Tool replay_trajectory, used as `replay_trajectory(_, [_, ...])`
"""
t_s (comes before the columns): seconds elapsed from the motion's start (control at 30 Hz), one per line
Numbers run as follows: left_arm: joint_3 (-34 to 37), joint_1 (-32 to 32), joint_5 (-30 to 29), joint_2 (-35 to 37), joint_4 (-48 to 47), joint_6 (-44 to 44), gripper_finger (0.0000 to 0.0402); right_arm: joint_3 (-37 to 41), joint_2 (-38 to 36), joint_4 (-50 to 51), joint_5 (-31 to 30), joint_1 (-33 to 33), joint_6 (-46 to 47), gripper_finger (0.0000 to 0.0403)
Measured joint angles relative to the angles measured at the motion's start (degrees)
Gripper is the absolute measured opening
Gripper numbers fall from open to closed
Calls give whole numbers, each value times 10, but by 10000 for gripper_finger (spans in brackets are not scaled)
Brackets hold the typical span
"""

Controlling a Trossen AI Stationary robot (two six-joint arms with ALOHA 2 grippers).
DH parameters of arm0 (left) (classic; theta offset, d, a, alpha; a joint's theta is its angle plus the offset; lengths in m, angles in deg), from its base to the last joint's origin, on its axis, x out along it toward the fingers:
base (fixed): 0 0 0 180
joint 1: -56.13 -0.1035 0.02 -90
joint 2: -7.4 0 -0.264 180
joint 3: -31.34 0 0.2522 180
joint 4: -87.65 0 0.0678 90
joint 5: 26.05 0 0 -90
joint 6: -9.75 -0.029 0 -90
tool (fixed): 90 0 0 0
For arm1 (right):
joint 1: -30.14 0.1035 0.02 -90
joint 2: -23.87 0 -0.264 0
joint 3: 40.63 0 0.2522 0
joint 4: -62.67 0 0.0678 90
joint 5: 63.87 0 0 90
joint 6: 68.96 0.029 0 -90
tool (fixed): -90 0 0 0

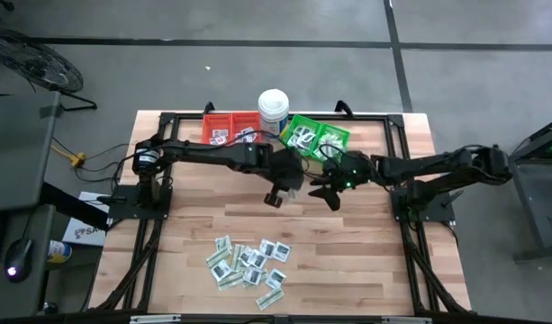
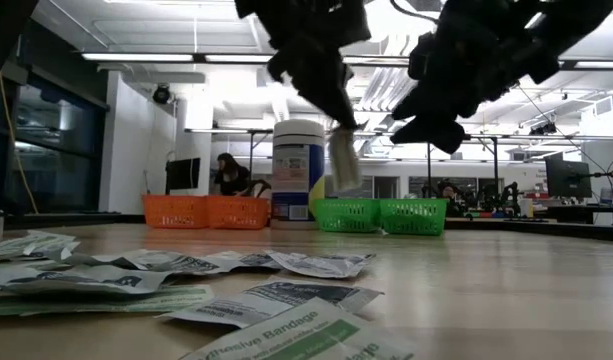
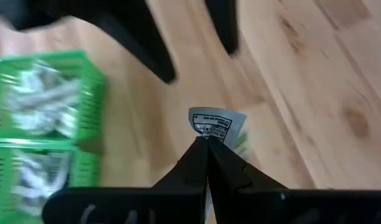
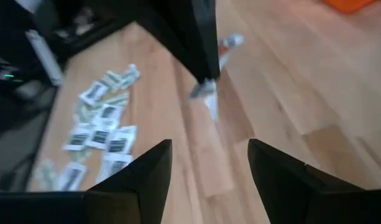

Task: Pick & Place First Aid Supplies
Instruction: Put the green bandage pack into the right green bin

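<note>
Left gripper [image 3: 207,144] pinching packet [image 3: 217,122] by top edge, dangling limp, feather-light, slippery; green bins [image 1: 316,139] at one o'clock. Right gripper [image 4: 209,155] gaping, holding nothing.

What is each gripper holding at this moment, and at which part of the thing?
The left gripper pinches a green-and-white bandage packet at one end, above the table. The right gripper is open and holds nothing.

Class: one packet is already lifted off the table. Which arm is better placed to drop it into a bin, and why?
Left. Its tool is shut on a packet, raised near the green bin. The right tool is open and holds nothing.
</note>
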Motion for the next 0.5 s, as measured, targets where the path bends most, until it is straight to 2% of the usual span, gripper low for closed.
replay_trajectory(0.1, [-23,-2,-8,0,-2,-6,0,6,0,1,-57,21,-11,204])
replay_trajectory(0.23, [-41,-2,-25,0,2,-18,0,6,0,-17,-103,36,-33,204])
replay_trajectory(0.5, [-46,-2,-32,0,45,-16,0,6,4,-37,-137,39,-40,204])
